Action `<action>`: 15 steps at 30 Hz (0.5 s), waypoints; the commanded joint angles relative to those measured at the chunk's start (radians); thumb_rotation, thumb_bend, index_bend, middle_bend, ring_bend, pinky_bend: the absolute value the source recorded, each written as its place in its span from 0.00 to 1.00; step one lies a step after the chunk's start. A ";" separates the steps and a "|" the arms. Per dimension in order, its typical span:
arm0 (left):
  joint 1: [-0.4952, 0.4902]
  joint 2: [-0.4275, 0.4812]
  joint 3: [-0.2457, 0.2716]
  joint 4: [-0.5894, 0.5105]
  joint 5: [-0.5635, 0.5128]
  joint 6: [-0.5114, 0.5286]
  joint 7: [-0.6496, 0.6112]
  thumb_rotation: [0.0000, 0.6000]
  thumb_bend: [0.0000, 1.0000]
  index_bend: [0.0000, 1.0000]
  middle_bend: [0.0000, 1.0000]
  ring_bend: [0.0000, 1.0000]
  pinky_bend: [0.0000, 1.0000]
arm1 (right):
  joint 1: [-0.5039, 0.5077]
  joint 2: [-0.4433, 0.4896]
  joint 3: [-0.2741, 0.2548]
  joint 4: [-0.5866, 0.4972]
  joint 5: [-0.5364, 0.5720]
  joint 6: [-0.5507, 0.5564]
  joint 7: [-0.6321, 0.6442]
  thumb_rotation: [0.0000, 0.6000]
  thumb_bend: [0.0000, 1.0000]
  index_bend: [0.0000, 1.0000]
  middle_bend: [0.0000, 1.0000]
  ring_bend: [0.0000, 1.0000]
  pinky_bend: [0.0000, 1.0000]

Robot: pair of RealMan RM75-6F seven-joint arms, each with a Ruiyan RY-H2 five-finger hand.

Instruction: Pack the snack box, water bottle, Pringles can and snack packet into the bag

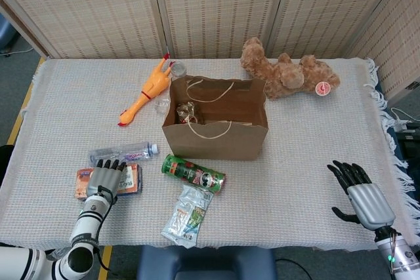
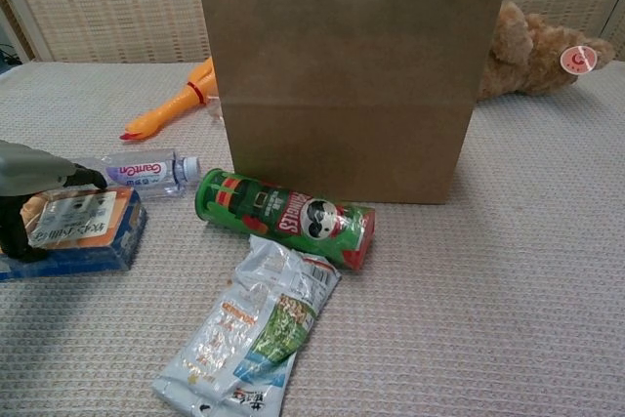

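The snack box (image 1: 125, 181) (image 2: 83, 227) lies flat near the table's front left. My left hand (image 1: 105, 178) (image 2: 29, 183) lies over its top, fingers reaching past its far edge and thumb down its near side. The water bottle (image 1: 125, 154) (image 2: 146, 172) lies just behind the box, close to the fingertips. The green Pringles can (image 1: 193, 173) (image 2: 283, 217) lies on its side in front of the brown paper bag (image 1: 215, 137) (image 2: 352, 75), which stands open. The snack packet (image 1: 187, 214) (image 2: 254, 329) lies flat near the front edge. My right hand (image 1: 361, 195) is open and holds nothing at the front right.
A rubber chicken (image 1: 147, 90) (image 2: 171, 104) lies left of the bag. Behind the bag on the right lies a teddy bear (image 1: 289, 73) (image 2: 537, 46). Something crumpled sits inside the bag (image 1: 188, 113). A woven cloth (image 1: 315, 155) covers the table, with a screen wall behind it.
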 commanded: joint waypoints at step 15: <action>-0.092 0.041 0.019 0.057 -0.183 -0.042 0.026 1.00 0.30 0.00 0.00 0.00 0.00 | -0.001 0.000 0.000 0.000 -0.001 0.002 0.004 1.00 0.13 0.00 0.00 0.00 0.00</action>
